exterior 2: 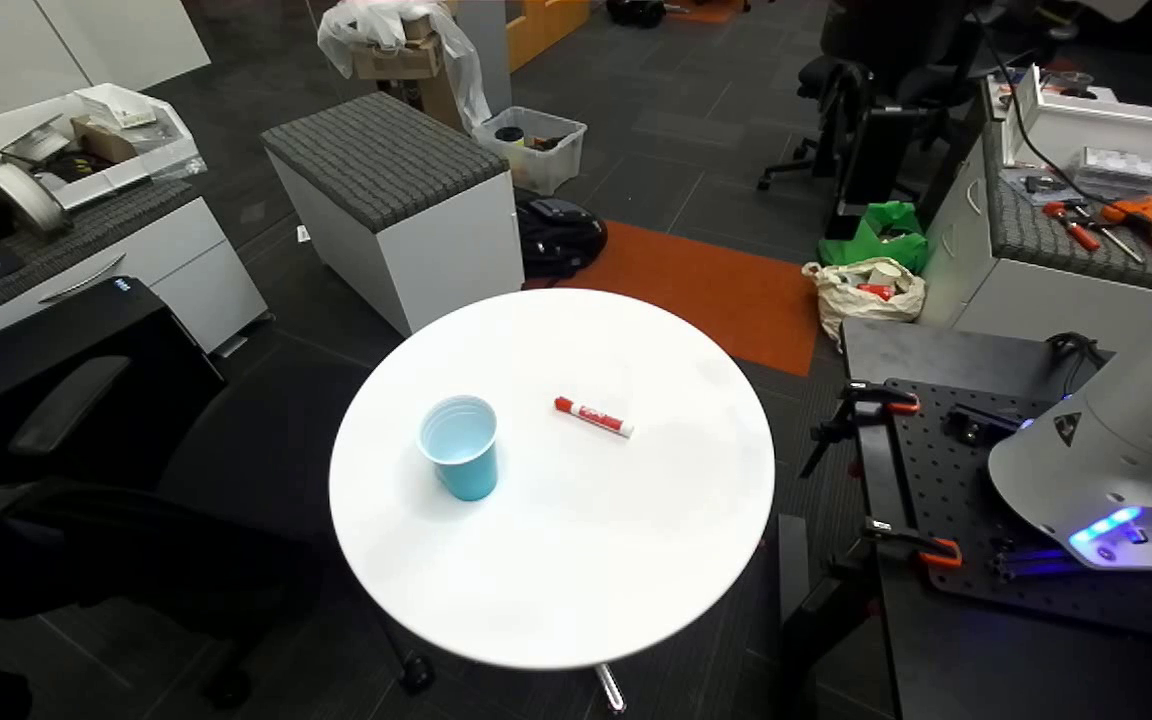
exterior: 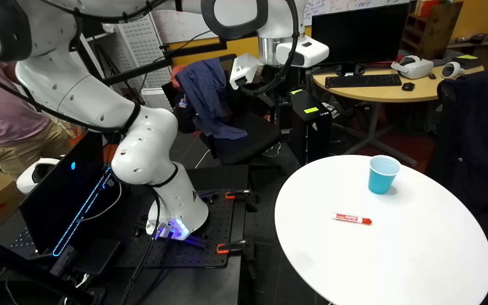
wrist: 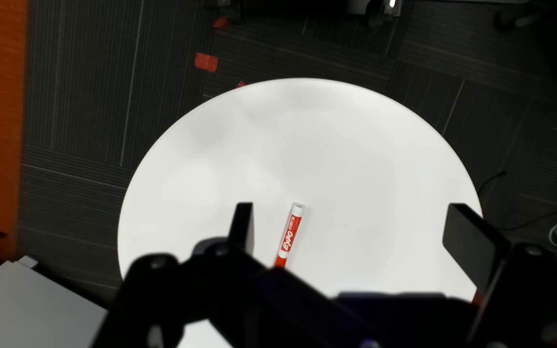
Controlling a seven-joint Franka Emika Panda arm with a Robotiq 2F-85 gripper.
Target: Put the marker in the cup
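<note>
The red and white marker (exterior: 351,218) lies flat on the round white table (exterior: 379,262). It also lies there in an exterior view (exterior 2: 593,415). The light-blue cup (exterior: 383,176) stands upright on the same table, apart from the marker, and shows in an exterior view too (exterior 2: 464,455). My gripper (wrist: 348,212) is open with nothing between its fingers, high above the table. In the wrist view the marker (wrist: 289,234) appears below, nearer the left finger, its red cap end partly hidden by the gripper. The cup does not show in the wrist view.
A black chair (exterior 2: 236,470) stands against the table by the cup. The robot's black base table (exterior 2: 956,640) with clamps is beside the round table. A desk with a monitor (exterior: 358,36) and a chair with a blue cloth (exterior: 210,93) stand behind the arm.
</note>
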